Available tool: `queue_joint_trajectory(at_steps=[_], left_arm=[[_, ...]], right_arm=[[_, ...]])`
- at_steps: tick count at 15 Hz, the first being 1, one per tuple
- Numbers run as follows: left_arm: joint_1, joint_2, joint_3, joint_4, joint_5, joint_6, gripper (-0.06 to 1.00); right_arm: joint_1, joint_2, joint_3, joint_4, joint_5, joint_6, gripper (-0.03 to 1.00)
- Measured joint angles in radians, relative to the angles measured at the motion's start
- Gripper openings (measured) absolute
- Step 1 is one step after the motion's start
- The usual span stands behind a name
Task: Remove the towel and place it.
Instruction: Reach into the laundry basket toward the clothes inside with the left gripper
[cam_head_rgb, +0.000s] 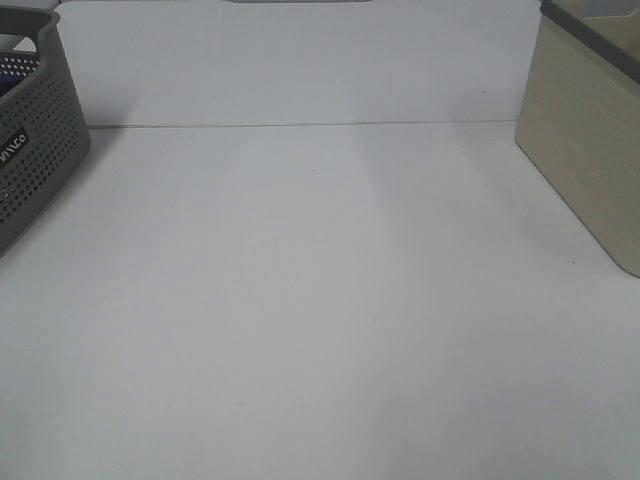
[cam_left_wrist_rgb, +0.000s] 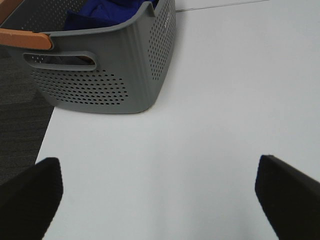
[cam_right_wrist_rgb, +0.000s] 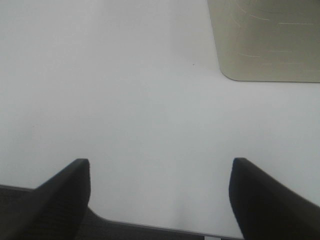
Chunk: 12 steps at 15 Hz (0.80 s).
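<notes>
The deep blue towel (cam_left_wrist_rgb: 105, 11) lies bunched inside the grey perforated basket (cam_left_wrist_rgb: 115, 75). In the exterior high view only a sliver of the towel (cam_head_rgb: 12, 68) shows over the rim of that basket (cam_head_rgb: 40, 150) at the far left. My left gripper (cam_left_wrist_rgb: 157, 200) is open and empty, hovering over the white table some way short of the basket. My right gripper (cam_right_wrist_rgb: 160, 200) is open and empty near the table's front edge. Neither gripper shows in the exterior high view.
A beige bin (cam_head_rgb: 590, 140) with a dark rim stands at the right edge; its corner shows in the right wrist view (cam_right_wrist_rgb: 265, 40). The grey basket has an orange-brown handle (cam_left_wrist_rgb: 25, 39). White table (cam_head_rgb: 320, 300) lies between the containers; dark floor (cam_left_wrist_rgb: 20, 130) lies beyond its edge.
</notes>
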Motion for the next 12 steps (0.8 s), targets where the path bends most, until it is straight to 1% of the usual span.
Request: queue_joint_trajectory(at_steps=[10,12], left_arm=[[0.000,0.000,0.000,0.000,0.000,0.000,0.99],[0.000,0.000,0.000,-0.011,0.000,0.000,0.99]], right_arm=[[0.000,0.000,0.000,0.004,0.000,0.000,0.75],[0.000,0.000,0.000,0.004,0.000,0.000,0.79]])
